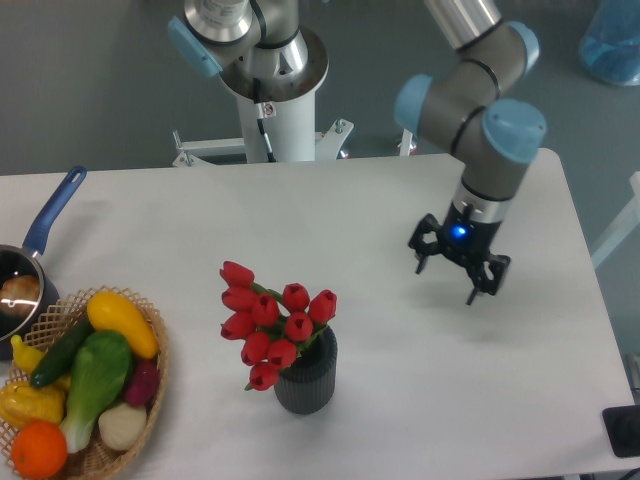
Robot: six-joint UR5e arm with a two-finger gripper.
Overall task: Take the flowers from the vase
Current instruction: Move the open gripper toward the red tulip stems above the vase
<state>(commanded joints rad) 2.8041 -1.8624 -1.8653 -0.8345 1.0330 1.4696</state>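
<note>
The flowers [272, 322], a bunch of red tulip buds with green stems, stand in the vase [307, 377], a short dark ribbed cylinder near the table's front middle. The buds lean to the left of the vase. My gripper [447, 281] hangs over the table to the right of the flowers and farther back, well apart from them. Its two black fingers are spread and nothing is between them. A blue light glows on its wrist.
A wicker basket [150, 385] with colourful vegetables and fruit sits at the front left. A blue-handled saucepan [40, 245] is at the left edge. The robot's white base [280, 100] stands behind the table. The table's right edge lies near the gripper.
</note>
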